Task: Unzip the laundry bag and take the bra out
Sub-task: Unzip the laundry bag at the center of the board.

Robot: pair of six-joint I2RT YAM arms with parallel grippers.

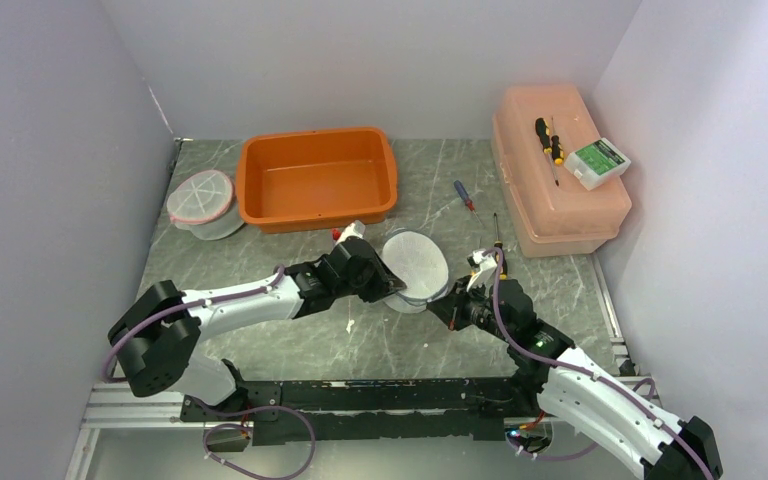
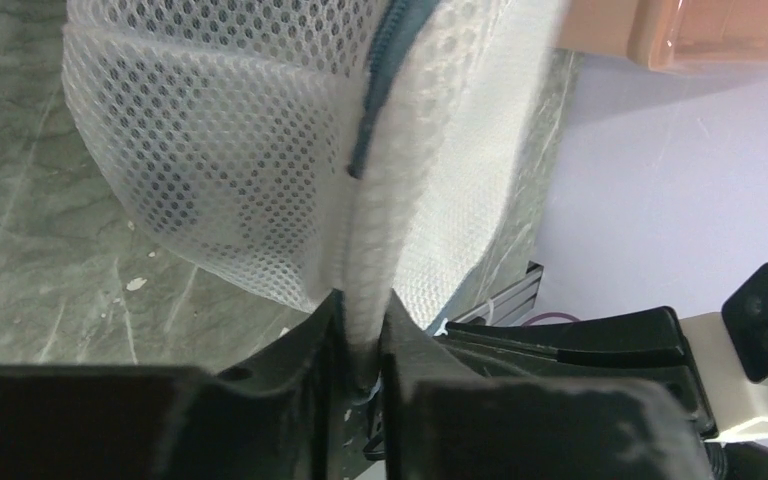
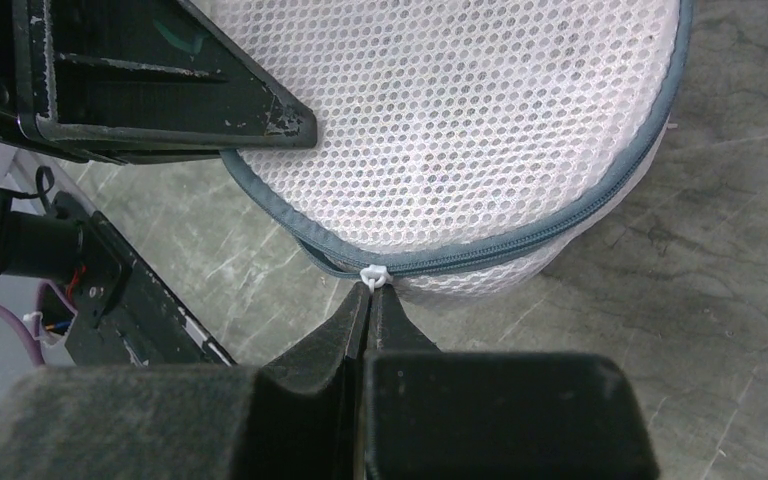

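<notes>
A round white mesh laundry bag [image 1: 415,266] with a grey-blue zipper sits mid-table, tilted on its edge. My left gripper [image 1: 392,283] is shut on the bag's rim; in the left wrist view the white rim fabric [image 2: 365,300] is pinched between the fingers. My right gripper [image 1: 452,300] is shut on the white zipper pull [image 3: 374,275], at the bag's [image 3: 470,120] lower edge, where the zipper [image 3: 520,245] runs closed to the right. The bra is hidden inside the bag.
An orange tub [image 1: 317,178] stands behind the bag. A second round mesh bag [image 1: 201,200] lies at the back left. A pink plastic box [image 1: 558,170] with screwdrivers and a small carton on top is at the right. Two screwdrivers [image 1: 464,194] lie on the table.
</notes>
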